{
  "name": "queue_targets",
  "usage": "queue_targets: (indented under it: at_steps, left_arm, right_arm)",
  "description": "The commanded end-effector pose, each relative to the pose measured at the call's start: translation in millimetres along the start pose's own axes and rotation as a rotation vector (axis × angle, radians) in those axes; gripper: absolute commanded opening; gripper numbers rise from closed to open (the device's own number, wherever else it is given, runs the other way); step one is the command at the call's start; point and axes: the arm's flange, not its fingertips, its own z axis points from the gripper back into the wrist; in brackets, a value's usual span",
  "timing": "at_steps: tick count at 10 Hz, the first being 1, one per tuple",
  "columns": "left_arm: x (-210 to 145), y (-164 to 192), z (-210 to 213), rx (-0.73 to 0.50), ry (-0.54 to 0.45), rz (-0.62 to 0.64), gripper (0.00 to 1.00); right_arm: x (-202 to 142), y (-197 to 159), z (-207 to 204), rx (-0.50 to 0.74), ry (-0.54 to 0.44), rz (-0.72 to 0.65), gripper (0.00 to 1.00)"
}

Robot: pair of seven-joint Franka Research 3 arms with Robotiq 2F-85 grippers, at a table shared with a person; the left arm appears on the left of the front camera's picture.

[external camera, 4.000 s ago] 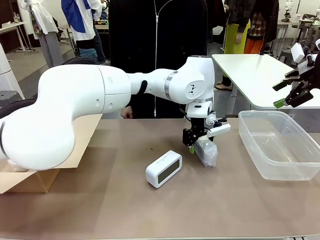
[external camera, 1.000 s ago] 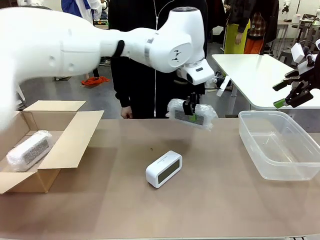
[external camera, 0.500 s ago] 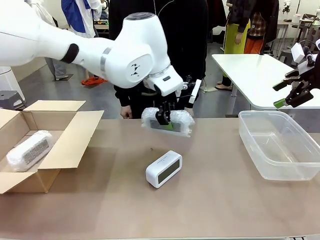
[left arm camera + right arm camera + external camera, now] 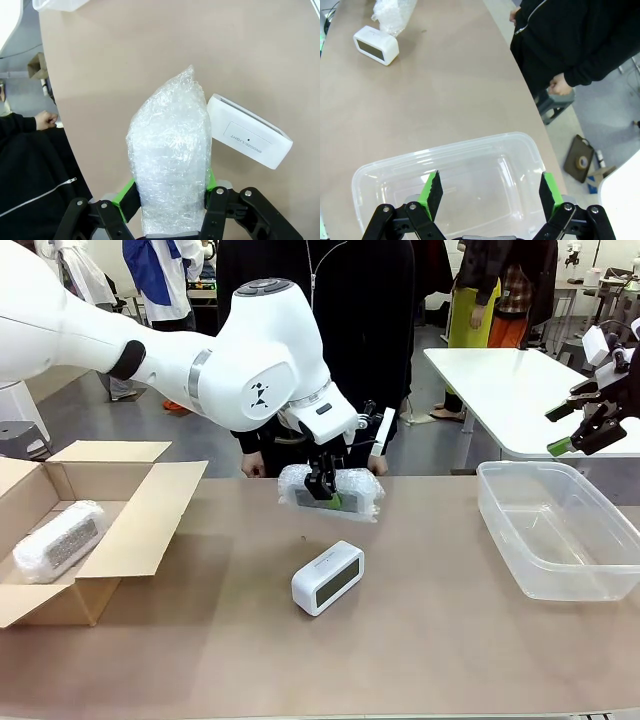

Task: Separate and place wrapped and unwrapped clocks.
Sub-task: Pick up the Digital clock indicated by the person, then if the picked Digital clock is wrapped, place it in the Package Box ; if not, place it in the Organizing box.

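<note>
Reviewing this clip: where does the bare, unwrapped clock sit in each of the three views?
Front view: the bare clock lies on the table, near the centre, slightly below the middle.
Left wrist view: right of centre, its printed top face visible.
Right wrist view: top left corner, dark screen showing.
Shared landmark: the lifted bubble-wrapped clock, close beside it in every view.

Glossy white left arm (image 4: 240,350): bulbous rounded joints, silver rings, a black band, a small black joint marking. The left gripper (image 4: 167,192) and right gripper (image 4: 489,190) are black, with green-padded fingers (image 4: 431,192) and silver screws. The person's jacket (image 4: 375,330) is black, zipped.
</note>
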Motion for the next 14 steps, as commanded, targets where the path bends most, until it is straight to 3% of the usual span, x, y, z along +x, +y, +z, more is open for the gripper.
queue_targets:
  at_steps: [1, 14]
  left_arm:
    - [0.2, 4.6, 4.1, 0.006, 0.011, 0.004, 0.34]
    - [0.2, 4.6, 4.1, 0.006, 0.011, 0.004, 0.34]
  right_arm:
    - [0.0, 0.3, 0.3, 0.002, -0.002, 0.009, 1.0]
    - [0.0, 0.3, 0.3, 0.002, -0.002, 0.009, 1.0]
